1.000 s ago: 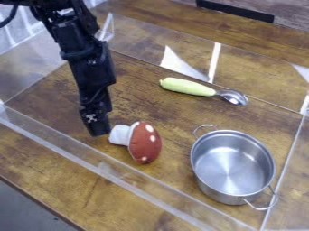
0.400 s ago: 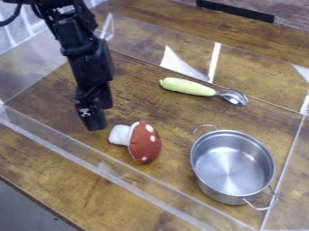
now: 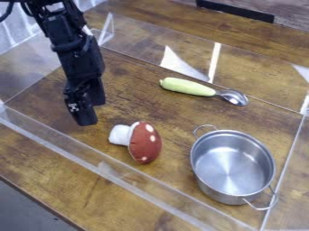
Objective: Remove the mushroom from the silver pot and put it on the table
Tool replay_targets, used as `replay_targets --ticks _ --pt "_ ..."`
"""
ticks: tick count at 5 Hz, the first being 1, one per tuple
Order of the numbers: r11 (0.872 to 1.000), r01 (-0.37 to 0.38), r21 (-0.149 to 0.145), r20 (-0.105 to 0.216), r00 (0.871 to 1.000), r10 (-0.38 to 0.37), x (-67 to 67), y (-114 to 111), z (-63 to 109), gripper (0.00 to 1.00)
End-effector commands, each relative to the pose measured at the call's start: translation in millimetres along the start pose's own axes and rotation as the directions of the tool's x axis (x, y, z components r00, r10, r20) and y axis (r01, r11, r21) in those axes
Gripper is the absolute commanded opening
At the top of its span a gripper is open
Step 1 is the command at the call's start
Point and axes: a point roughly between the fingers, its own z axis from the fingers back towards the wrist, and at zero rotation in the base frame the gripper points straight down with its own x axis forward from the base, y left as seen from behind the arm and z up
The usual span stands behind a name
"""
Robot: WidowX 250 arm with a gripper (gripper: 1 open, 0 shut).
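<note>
- Since a second ago I see the gripper point(image 3: 82, 115) has drifted left, away from the mushroom point(image 3: 139, 140); it was right beside the stem and now stands clear of it.
- Nothing else has shifted: mushroom, silver pot point(image 3: 233, 164) and spoon point(image 3: 203, 88) lie where they did.
- From my view the gripper points steeply down just over the table point(image 3: 49, 162), and its jaws stand apart with nothing between them.
- I see the mushroom lying on its side on the wood, white stem pointing left, red-brown cap with pale spots to the right.
- It sits just left of the pot, not touching it, and not inside it.
- I read the pot as upright at the near right, wire loop handles on its rim.
- Farther back, the spoon with the yellow-green handle lies flat, bowl to the right.
</note>
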Motion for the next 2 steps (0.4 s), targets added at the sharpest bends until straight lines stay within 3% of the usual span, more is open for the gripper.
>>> replay_targets --ticks 1,2 --pt "0.999 -0.038 0.036 0.013 0.999 0.038 1.2 -2.7 1.3 1.00" --pt "0.995 -0.086 0.044 0.022 0.996 0.085 4.7 -4.0 1.2 1.00"
